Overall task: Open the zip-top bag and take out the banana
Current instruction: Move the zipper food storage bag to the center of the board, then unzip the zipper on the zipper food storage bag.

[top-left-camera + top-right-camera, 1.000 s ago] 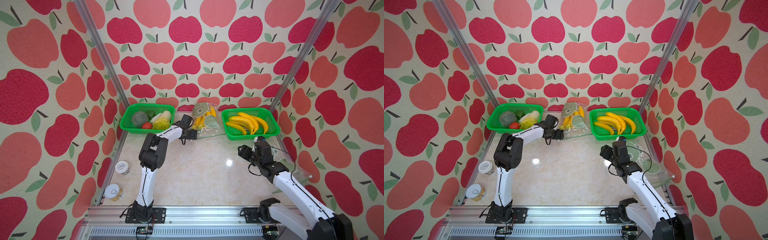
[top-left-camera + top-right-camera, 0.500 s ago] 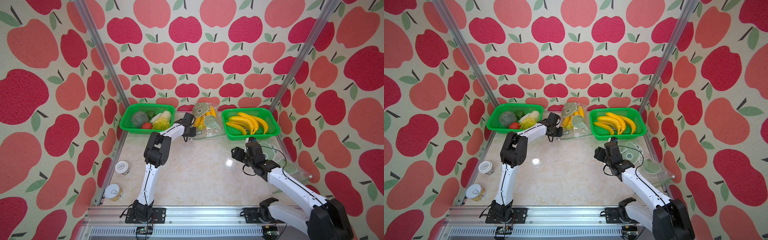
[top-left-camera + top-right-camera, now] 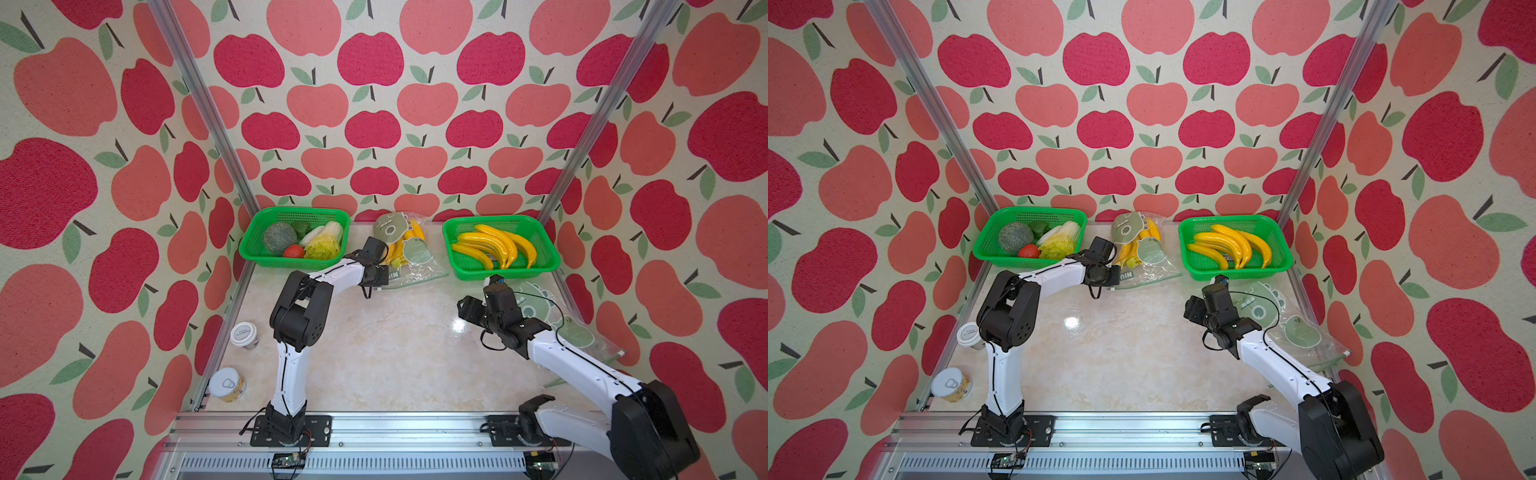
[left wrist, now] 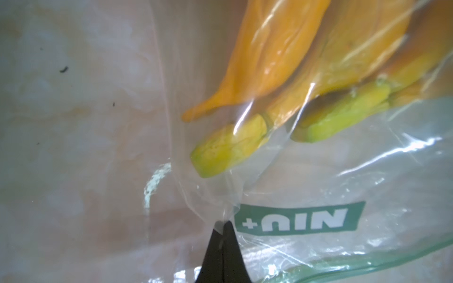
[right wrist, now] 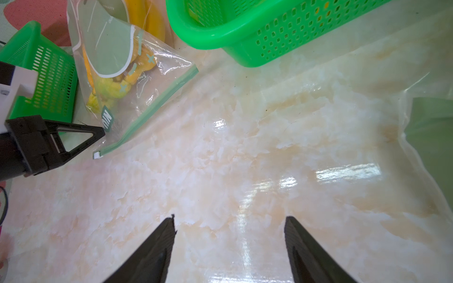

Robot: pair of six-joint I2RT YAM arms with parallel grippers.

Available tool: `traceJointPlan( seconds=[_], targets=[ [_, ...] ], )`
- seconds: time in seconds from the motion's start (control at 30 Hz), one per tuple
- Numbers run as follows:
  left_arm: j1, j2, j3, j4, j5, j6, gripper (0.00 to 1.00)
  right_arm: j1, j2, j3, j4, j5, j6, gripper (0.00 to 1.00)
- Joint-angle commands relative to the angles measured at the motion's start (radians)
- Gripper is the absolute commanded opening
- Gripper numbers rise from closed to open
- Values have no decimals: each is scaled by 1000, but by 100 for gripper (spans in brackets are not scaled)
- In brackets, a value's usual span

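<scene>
The clear zip-top bag (image 3: 419, 266), printed with green cartoon shapes, lay at the far middle of the surface (image 3: 395, 340). Its green zip strip (image 5: 147, 107) ran along the near edge. Inside, yellow bananas (image 4: 269, 49) pointed their greenish stems toward the zip. The left pincer (image 4: 223, 224) pinched the film at the near left corner.

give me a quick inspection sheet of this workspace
surface: marble-look tabletop, glossy, a few dark specks
job's things: zip-top bag between the baskets, bananas inside, zip looks closed
clutter: vegetable basket, banana basket, empty bags by the right arm, cup, can
grippers: left gripper shut on the bag's corner film; right gripper open, empty, above the tabletop
cables: black loops at both wrists
surroundings: apple-print walls, metal posts
</scene>
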Motion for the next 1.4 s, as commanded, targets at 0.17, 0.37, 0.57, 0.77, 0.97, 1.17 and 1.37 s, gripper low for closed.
traceJointPlan(
  seconds=[0.17, 0.37, 0.57, 0.77, 0.97, 1.17, 1.37],
  targets=[
    [-66, -246, -261, 99, -106, -89, 0, 83, 88, 47, 94, -60, -14, 75],
    [-122, -378, -409, 119, -98, -149, 0, 122, 157, 62, 191, -150, 11, 74],
    [-194, -441, -515, 161, -40, -212, 0, 124, 239, 67, 278, -221, 66, 74],
    [-229, -481, -629, 243, 78, -288, 16, 123, 287, 76, 303, -245, 103, 74],
    [-227, -520, -742, 323, 110, -328, 29, 136, 342, 38, 418, -322, 185, 73],
    [-218, -522, -800, 416, 151, -357, 34, 166, 438, 15, 534, -337, 297, 69],
    [-218, -529, -820, 445, 145, -366, 39, 167, 517, 7, 611, -345, 370, 65]
  ],
)
